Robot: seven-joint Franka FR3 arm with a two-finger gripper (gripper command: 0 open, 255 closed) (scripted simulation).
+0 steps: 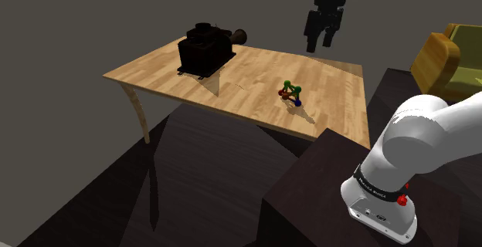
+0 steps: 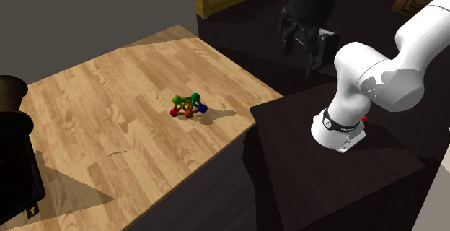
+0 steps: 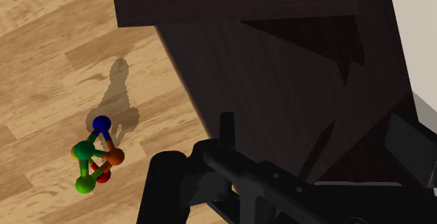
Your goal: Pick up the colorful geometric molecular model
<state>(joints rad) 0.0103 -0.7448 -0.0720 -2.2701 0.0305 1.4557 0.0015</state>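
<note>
The molecular model (image 1: 290, 94) is a small cluster of green, red, orange and blue balls joined by sticks. It rests on the wooden table (image 1: 239, 72) near the edge closest to the stand. My black gripper (image 1: 320, 46) hangs high above the table, well above the model and off to the shoulder view's right of it. The fingers stand apart with nothing between them. In the second exterior view the model (image 2: 187, 107) lies to the left of the gripper (image 2: 300, 60) and lower. In the wrist view the model (image 3: 94, 156) sits on the wood just beside the stand's dark edge.
A black boxy device (image 1: 205, 49) stands at the table's far left end in the shoulder view. The dark stand (image 1: 324, 184) adjoins the table's near edge. A yellow armchair (image 1: 448, 56) stands beyond the table at the right.
</note>
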